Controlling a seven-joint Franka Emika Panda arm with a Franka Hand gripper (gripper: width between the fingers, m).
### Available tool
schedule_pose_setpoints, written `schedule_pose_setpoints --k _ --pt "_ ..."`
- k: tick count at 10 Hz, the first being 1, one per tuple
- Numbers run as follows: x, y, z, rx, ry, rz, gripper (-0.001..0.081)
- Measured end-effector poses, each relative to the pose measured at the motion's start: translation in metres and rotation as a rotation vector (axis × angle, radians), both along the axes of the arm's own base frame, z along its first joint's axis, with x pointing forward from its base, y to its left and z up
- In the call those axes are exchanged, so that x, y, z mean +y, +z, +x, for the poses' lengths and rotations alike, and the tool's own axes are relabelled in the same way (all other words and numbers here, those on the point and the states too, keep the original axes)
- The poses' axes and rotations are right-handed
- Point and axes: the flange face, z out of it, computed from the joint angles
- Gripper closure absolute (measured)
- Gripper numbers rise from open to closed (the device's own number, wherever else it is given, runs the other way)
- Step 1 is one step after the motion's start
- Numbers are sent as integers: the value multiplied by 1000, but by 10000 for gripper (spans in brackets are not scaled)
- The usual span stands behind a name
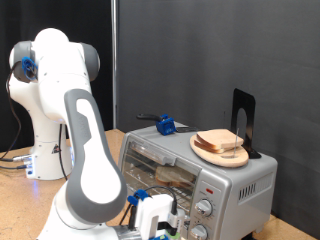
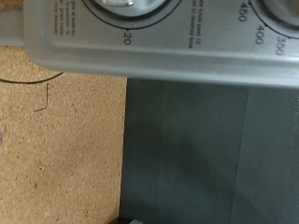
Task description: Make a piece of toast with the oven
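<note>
The silver toaster oven (image 1: 240, 185) stands at the exterior view's right. Its glass door (image 1: 160, 165) faces the arm and the wire rack shows dimly behind it. Two slices of pale toast with brown crust (image 1: 222, 143) lie stacked on a round wooden plate (image 1: 203, 150) on the oven's roof. My gripper (image 1: 155, 215) hangs low in front of the oven, close to the round knobs (image 1: 203, 208). The wrist view shows the oven's front panel (image 2: 187, 47) close up, with a knob's edge (image 2: 117, 5) and printed numbers. The fingers do not show there.
A thin black upright stand (image 1: 243, 118) rises at the back of the oven's roof. A blue clamp-like object (image 1: 165, 126) sits on the roof too. Below the oven lies a cork-brown tabletop (image 2: 56, 140). Black curtains hang behind.
</note>
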Motion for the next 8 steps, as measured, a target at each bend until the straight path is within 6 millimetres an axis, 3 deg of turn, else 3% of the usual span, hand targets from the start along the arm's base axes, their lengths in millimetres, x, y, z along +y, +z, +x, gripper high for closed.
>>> schedule_pose_setpoints --k 5,8 --pt "28 -2 7 -9 38 0 -2" --pt "32 -3 6 -5 41 1 -2"
